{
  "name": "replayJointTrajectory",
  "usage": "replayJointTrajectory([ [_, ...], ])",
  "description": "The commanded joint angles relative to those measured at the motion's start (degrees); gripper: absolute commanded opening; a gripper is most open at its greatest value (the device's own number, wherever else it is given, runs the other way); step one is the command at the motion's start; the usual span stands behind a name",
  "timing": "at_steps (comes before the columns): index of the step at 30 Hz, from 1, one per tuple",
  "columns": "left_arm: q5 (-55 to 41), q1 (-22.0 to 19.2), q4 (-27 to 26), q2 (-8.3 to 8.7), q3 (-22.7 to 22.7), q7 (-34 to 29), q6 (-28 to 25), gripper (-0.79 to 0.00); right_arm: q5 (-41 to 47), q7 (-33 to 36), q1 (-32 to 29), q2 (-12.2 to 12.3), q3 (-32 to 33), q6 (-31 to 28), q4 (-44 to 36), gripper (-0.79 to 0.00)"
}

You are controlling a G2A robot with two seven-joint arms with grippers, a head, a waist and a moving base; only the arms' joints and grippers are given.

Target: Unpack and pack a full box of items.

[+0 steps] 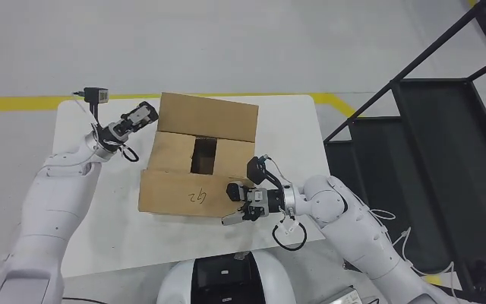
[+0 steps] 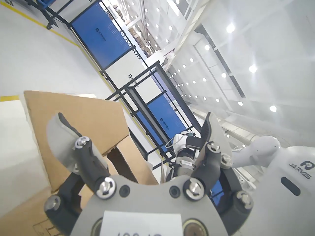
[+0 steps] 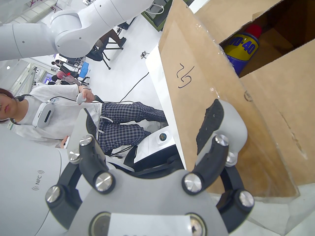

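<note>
A brown cardboard box (image 1: pixel 199 161) stands in the middle of the white table (image 1: pixel 99 228), with its top flaps partly apart over a dark gap (image 1: pixel 203 154). Through that gap a blue and yellow spray can (image 3: pixel 242 50) with a red cap lies inside. My right gripper (image 1: pixel 238 205) (image 3: pixel 147 124) is open at the right end of the box's near flap (image 3: pixel 196 74); one pad (image 3: pixel 211 121) lies over the flap's marked face. My left gripper (image 1: pixel 143 115) (image 2: pixel 135 133) is open and holds nothing, just off the box's far left corner, beside the raised far flap (image 2: pixel 73 121).
A black metal rack stands right of the table. A yellow floor line (image 1: pixel 30 102) runs behind it. Bare table top lies left of the box and along the front edge (image 1: pixel 114 258).
</note>
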Motion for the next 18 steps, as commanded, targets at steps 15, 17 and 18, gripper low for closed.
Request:
replayJointTrajectory([
  [15,21.0,-9.1,18.6,-4.41,7.2,20.0,-5.2,0.000,0.0,0.0,0.0,0.0,0.0,0.0,0.0,0.000],
  [17,23.5,-10.5,20.4,-5.49,8.6,23.1,-5.9,0.000,0.0,0.0,0.0,0.0,0.0,0.0,0.0,0.000],
  [18,24.8,-11.1,21.2,-6.04,9.2,24.7,-6.1,0.000,0.0,0.0,0.0,0.0,0.0,0.0,0.0,0.000],
])
